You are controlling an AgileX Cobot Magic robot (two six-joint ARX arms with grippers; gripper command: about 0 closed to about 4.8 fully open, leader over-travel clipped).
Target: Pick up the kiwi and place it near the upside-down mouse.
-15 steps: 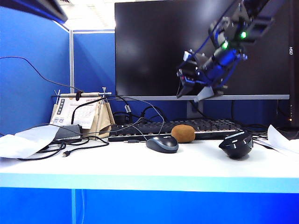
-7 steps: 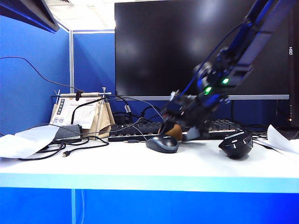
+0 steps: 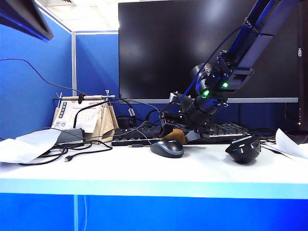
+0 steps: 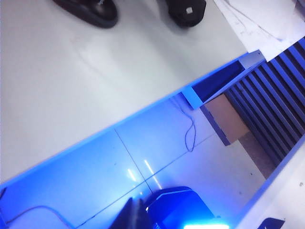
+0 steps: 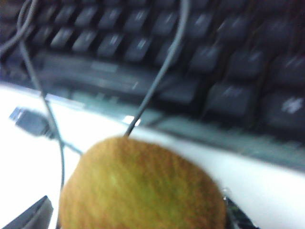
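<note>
The kiwi (image 3: 177, 135) sits between the down-slanted right claw's (image 3: 179, 135) wide-open fingers (left claw unseen).

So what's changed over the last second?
The right hand came down from high in front of the monitor to the kiwi, jaws open around it, not yet closed. The kiwi, grey mouse and upside-down mouse haven't moved. The left hand isn't visible.

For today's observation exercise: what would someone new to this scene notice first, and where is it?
The right tool draws the eye first, lowered with open jaws around the kiwi, which sits on the white desk just in front of the keyboard. The upside-down mouse lies to the right, and a big dark monitor fills the background.
</note>
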